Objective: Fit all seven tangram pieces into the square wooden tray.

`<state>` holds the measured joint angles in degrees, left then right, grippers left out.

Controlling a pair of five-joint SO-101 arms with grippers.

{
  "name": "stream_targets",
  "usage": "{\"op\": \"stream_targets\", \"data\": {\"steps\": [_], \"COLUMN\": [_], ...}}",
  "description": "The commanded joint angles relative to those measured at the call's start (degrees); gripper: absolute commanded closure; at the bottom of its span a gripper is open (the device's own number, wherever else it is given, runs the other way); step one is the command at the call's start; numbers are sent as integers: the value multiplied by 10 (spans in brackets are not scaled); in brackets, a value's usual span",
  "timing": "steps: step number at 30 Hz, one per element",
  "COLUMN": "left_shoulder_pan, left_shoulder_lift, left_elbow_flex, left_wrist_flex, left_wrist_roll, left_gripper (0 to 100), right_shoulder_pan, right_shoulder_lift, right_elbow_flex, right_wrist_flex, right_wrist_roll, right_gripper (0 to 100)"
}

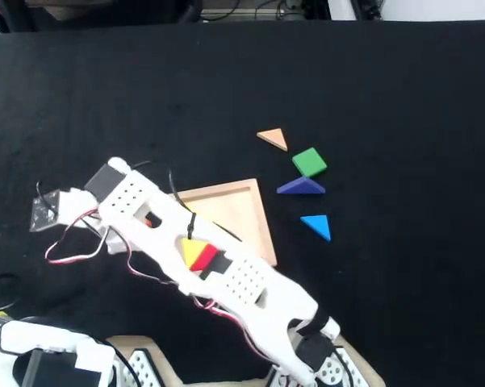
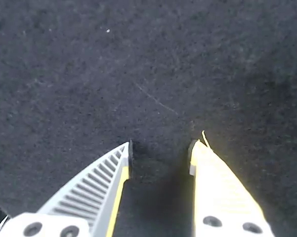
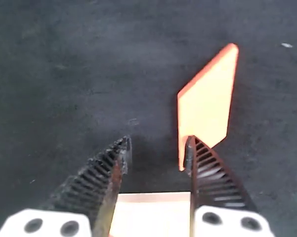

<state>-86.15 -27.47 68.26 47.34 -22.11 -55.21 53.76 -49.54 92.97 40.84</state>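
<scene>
The square wooden tray (image 1: 258,211) lies mid-table, and my right arm (image 1: 226,270) stretches across it. Through a gap in the arm I see a yellow piece (image 1: 194,251) and a red piece (image 1: 207,263) over the tray area. My right gripper (image 3: 157,148) is open just past the tray's edge (image 3: 150,212). An orange parallelogram (image 3: 207,101) lies on the mat, touching one fingertip (image 3: 189,144), with nothing between the fingers. A sliver of that orange piece (image 1: 150,219) peeks from under the arm. My left gripper (image 2: 160,153) hangs open over bare black mat.
Right of the tray lie a tan triangle (image 1: 273,138), a green square (image 1: 310,162), a dark blue triangle (image 1: 301,187) and a light blue triangle (image 1: 316,226). The left arm's base (image 1: 40,347) sits at the near left corner. Cables (image 1: 73,250) trail beside the right arm.
</scene>
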Motion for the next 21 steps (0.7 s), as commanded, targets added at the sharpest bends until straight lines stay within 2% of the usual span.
{"op": "stream_targets", "data": {"steps": [1,5,11,21], "left_shoulder_pan": [-10,-10,-10,-10], "left_shoulder_lift": [7,7,7,7], "left_elbow_flex": [18,18,18,18], "left_wrist_flex": [-11,-11,-11,-11], "left_wrist_roll": [4,4,4,4], "left_gripper": [801,801,801,801], "right_shoulder_pan": [7,3,4,-10], "right_shoulder_lift": [-33,-26,-42,58], "right_elbow_flex": [4,-11,-110,-118], "right_wrist_flex": [-17,-17,36,-11], "right_wrist_roll": [21,23,24,44], "right_gripper": [812,812,812,812]}}
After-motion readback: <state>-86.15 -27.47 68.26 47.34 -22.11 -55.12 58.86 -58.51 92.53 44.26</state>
